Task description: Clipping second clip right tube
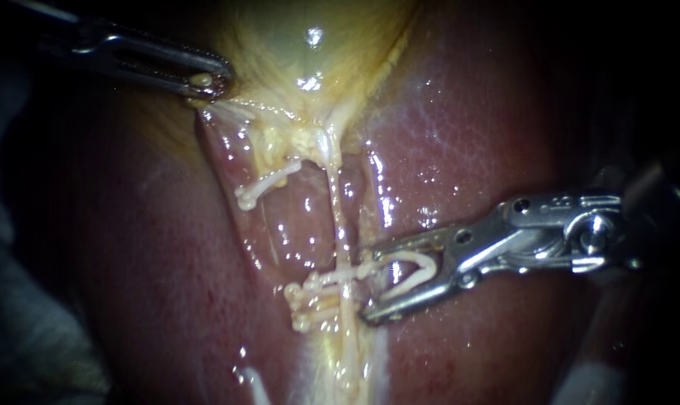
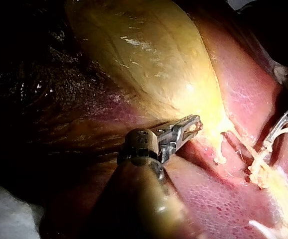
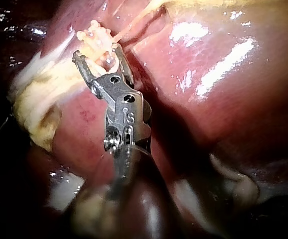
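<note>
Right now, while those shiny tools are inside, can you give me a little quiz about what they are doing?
1. True or false: the silver left instrument's pincer grips the yellowish gallbladder.
2. What does the silver right instrument's pincer carry? A) a white open clip B) a needle C) nothing
3. Fill in: the pale thin right tube lies over the red-brown ____.
Key: 1 true; 2 A; 3 liver.

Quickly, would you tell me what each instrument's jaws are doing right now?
Left instrument: shut on pale yellow gallbladder tissue.
Right instrument: holding open white V-shaped clip.
</note>
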{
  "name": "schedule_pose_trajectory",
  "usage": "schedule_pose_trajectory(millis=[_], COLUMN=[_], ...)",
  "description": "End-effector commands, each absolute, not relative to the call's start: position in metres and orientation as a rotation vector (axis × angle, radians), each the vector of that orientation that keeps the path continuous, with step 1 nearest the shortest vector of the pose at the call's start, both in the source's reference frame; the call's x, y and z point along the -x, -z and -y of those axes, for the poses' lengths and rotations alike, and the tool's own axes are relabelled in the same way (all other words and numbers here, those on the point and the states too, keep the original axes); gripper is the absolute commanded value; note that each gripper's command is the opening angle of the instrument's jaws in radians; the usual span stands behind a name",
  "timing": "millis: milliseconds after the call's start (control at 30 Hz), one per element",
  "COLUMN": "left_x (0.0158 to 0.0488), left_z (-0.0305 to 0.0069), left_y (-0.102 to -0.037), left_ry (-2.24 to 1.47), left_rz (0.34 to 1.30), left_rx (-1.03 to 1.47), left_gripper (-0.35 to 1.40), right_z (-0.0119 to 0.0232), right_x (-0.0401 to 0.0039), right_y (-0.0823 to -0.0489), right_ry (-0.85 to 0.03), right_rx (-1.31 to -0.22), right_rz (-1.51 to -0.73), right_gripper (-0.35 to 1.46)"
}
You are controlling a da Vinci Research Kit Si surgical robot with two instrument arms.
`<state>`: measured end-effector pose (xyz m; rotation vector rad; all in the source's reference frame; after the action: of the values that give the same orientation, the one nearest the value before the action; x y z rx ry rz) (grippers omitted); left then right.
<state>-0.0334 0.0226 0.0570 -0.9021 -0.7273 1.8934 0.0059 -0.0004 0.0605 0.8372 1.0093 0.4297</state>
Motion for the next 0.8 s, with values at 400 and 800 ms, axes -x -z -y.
schedule_pose_trajectory(millis=[400,800], left_x=[0.0334,0.0334], left_z=[-0.0226,-0.0227], left_y=[-0.0570,-0.0570], left_ry=[-1.893,-1.893], left_rz=[0.728,0.728], left_rx=[0.902,0.902], left_gripper=[-0.35,-0.35], right_z=[-0.0016,-0.0015], right_x=[-0.0056,-0.0071], right_y=[-0.0631,-0.0660], right_ry=[-0.530,-0.611], right_rx=[-0.876,-0.900], right_rz=[-0.975,-0.941], right_gripper=[0.47,0.48])
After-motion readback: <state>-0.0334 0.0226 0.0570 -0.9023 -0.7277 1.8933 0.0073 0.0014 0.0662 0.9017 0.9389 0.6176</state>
